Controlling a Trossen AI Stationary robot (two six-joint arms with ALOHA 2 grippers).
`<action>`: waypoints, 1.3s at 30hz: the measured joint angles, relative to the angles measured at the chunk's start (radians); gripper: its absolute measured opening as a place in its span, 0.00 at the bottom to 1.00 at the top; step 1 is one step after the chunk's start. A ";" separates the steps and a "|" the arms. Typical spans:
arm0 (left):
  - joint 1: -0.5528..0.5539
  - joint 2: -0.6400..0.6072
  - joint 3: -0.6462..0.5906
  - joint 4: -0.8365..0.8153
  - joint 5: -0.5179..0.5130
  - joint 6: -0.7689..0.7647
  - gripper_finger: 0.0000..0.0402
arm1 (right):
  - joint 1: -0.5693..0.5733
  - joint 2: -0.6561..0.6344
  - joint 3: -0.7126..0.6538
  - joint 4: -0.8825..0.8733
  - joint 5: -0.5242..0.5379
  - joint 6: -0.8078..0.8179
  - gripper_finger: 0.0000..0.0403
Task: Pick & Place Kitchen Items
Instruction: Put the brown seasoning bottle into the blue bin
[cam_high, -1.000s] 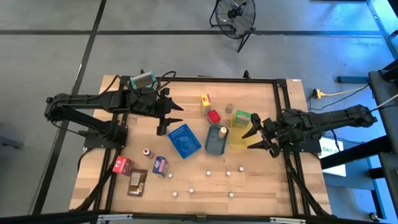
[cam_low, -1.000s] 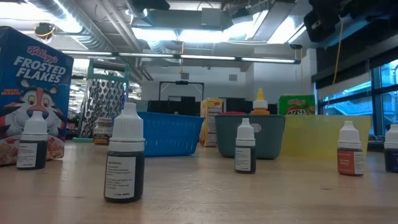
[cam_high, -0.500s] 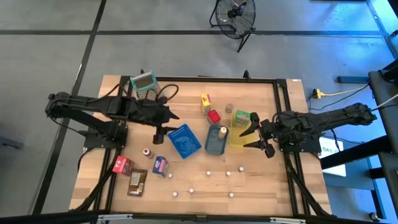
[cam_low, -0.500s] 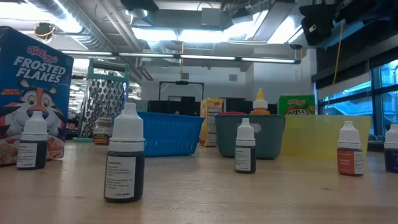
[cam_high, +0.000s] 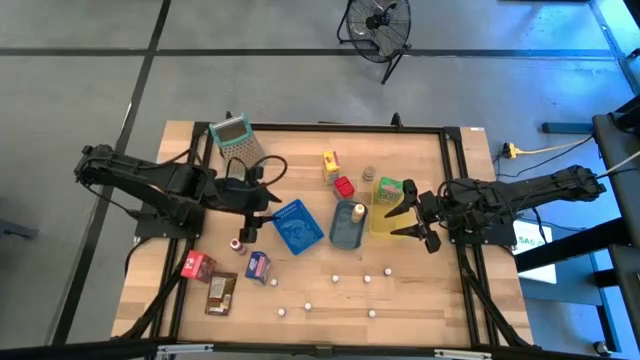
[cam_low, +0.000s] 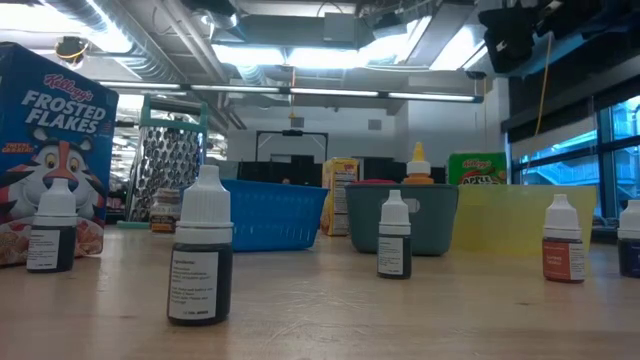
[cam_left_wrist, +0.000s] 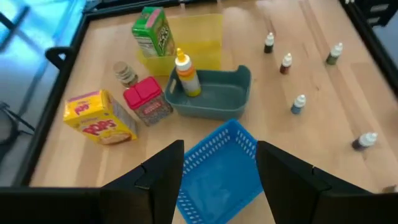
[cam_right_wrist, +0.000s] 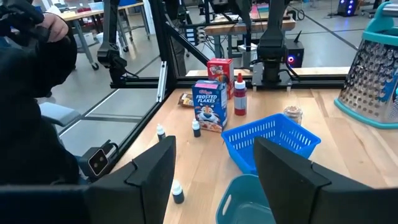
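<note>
— Where are your hands, and what do they hold?

— My left gripper (cam_high: 247, 217) is at the left of centre in the high view, above the wood, just left of the blue basket (cam_high: 296, 226). Its fingers are apart and nothing is between them. My right gripper (cam_high: 408, 217) waits at the right edge of the yellow tray (cam_high: 380, 222); its fingers also stand apart and hold nothing.

— And the kitchen items?

— They are scattered. A red-capped bottle (cam_high: 237, 244) stands just below my left gripper, next to the Frosted Flakes box (cam_high: 258, 267). The Pops box (cam_high: 330, 165) and a red shaker (cam_high: 344, 186) are in the upper middle. The small dropper bottles (cam_high: 335, 279) are spread along the lower middle. A yellow-capped bottle (cam_high: 358, 212) already stands in the teal bin (cam_high: 343, 233).

— How do you do this step well?

— I think the red-capped bottle is my nearest target. I should come straight down over it and close on its body, not the cap, because it is narrow and can tip against the box.
</note>
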 joint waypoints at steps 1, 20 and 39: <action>0.000 0.000 0.000 -0.002 -0.019 0.016 0.49 | 0.000 0.000 0.000 0.000 0.000 -0.001 0.54; 0.203 -0.001 0.000 -0.241 0.099 -0.044 0.49 | 0.000 0.000 0.000 -0.012 -0.001 0.024 0.54; 0.417 0.274 0.000 -0.372 0.277 0.217 0.49 | 0.000 0.034 -0.001 -0.034 -0.001 0.028 0.54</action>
